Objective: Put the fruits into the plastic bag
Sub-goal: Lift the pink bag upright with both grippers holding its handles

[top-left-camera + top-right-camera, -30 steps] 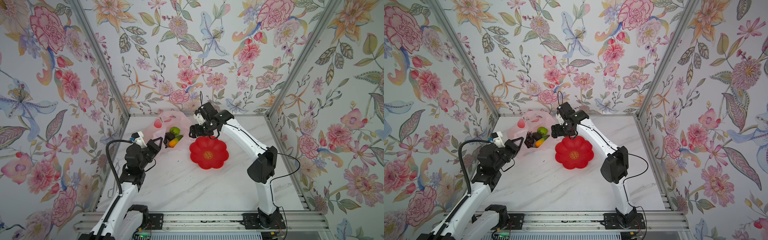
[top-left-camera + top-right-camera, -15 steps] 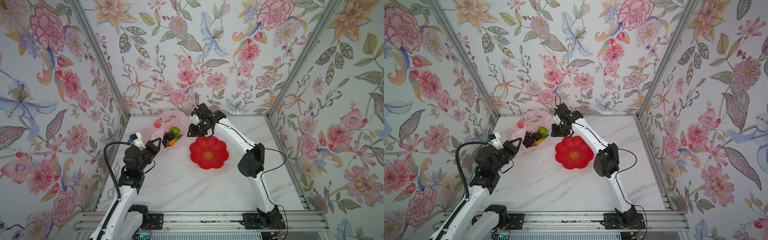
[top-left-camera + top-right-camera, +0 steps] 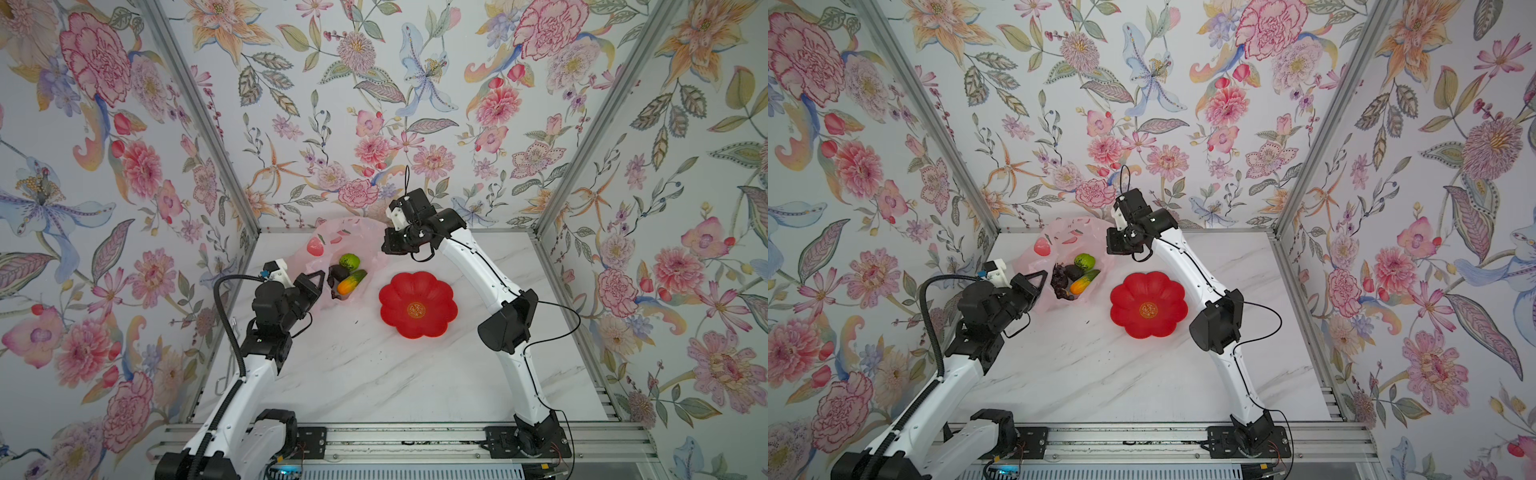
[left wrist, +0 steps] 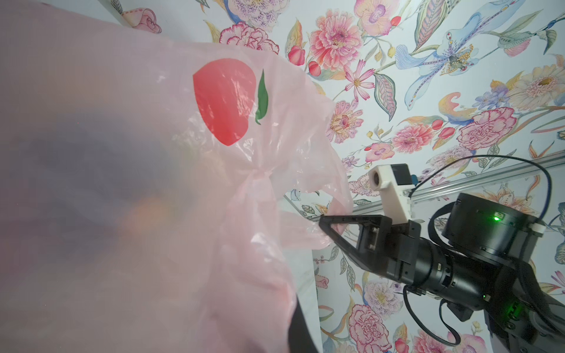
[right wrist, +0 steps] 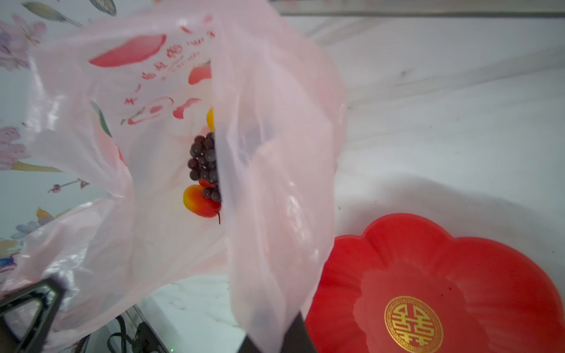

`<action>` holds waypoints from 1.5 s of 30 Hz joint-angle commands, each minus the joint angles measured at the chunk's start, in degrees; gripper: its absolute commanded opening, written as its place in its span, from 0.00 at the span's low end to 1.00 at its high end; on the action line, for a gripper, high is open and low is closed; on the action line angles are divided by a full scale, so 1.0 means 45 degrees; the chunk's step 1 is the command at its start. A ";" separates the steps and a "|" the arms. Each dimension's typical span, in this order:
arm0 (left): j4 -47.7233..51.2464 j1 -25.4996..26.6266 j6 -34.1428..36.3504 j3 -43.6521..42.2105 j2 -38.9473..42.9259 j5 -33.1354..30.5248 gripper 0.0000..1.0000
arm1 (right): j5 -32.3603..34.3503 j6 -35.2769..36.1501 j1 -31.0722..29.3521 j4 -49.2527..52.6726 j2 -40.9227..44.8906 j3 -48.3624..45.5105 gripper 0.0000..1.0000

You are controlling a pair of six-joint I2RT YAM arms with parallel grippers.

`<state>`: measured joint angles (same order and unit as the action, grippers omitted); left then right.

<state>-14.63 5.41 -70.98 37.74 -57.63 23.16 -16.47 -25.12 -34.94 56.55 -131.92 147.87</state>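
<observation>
And there's the thin, see-through pale pink plastic bag [image 3: 362, 237] at the back left of the white marbled table [image 3: 374, 374], mouth pulled open between the two arms, red fruit prints showing on its film. Down inside it sit the glossy toy fruits: a green bumpy ball [image 3: 349, 261], a dark avocado-like piece [image 3: 338, 272] right against it, a green-to-orange oblong [image 3: 351, 281] lying slantwise just below, and in a top view the dark purple grape bunch [image 3: 1059, 277] on the left of the pile. From the right wrist you look straight into the opening, grapes in the middle, a red-orange mango shape [image 5: 200, 203] touching them, a sliver of yellow fruit [image 5: 210, 119] peeking past a fold. The left tool [image 3: 316, 279] is closed on the near left edge of the bag, film draped over its black fingers. The right tool [image 4: 325, 220] has its jaws pinched together on the opposite edge, a bunched handle of pink plastic caught at its tip. Just beside the bag, towards the right arm, lies the red flower-shaped dish [image 3: 399, 299] with its gold emblem, flat on the table. Floral wallpaper [image 3: 415, 83] all round.
</observation>
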 commanded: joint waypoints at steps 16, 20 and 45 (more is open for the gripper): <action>-0.2525 -0.0823 -0.0848 0.8624 -0.5909 0.0588 0.00 | -0.1848 -0.2134 0.2494 -0.5707 0.1598 0.0303 0.00; -0.2608 -0.0544 -0.0945 0.9966 -0.6670 0.0731 0.00 | -0.1806 -0.2294 0.2979 -0.6133 0.2077 0.0303 0.00; 0.1972 0.2195 0.2085 1.4524 -1.1624 0.0655 0.00 | -0.2983 -0.1820 0.4247 -0.6104 0.3187 -0.1851 0.00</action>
<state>-9.04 14.50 -65.25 99.61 -108.90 26.22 -27.83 -34.37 -16.19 30.57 -120.14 141.36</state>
